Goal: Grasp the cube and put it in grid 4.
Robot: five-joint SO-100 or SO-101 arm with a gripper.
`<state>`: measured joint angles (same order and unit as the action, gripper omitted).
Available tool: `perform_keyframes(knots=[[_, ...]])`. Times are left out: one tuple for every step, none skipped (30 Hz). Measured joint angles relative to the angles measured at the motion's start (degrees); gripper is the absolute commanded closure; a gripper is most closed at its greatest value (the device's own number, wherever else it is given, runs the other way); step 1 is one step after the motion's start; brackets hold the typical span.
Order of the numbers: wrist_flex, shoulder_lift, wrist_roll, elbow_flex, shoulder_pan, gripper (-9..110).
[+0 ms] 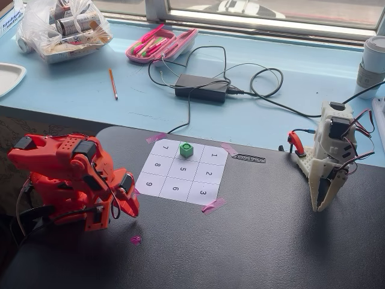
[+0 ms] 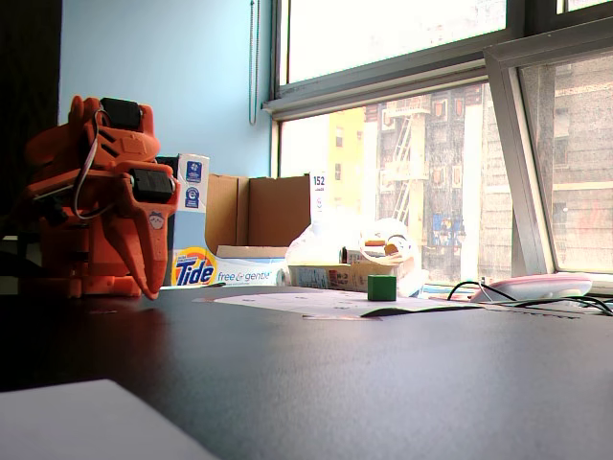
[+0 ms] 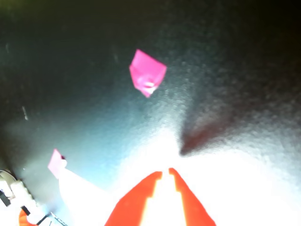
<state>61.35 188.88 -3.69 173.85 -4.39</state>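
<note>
The small green cube (image 1: 186, 150) rests on the numbered paper sheet (image 1: 207, 174), in the top-row cell (image 1: 197, 158) between 7 and 1. The cube covers that cell's digit, so grid 4 cannot be read. In a fixed view from table height, the cube (image 2: 381, 287) stands upright on the sheet (image 2: 306, 302). The orange arm is folded at the left, well away from the cube, its gripper (image 1: 133, 208) pointing down at the black table. In the wrist view the gripper (image 3: 165, 172) is shut with nothing in it.
A pink tape scrap (image 1: 136, 239) (image 3: 147, 73) lies on the table below the gripper. A white second arm (image 1: 328, 162) stands at the right edge. A power brick (image 1: 201, 88) with cables, a pink pencil case (image 1: 161, 43) and a plastic bag (image 1: 63, 27) lie behind.
</note>
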Motion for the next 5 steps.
perform_keyframes(knots=[[0.0, 0.0, 0.0, 0.0, 0.0, 101], [0.0, 0.0, 0.0, 0.0, 0.0, 101], [0.0, 0.0, 0.0, 0.0, 0.0, 101], [0.0, 0.0, 0.09, 0.0, 0.0, 101], [0.0, 0.0, 0.09, 0.0, 0.0, 101]])
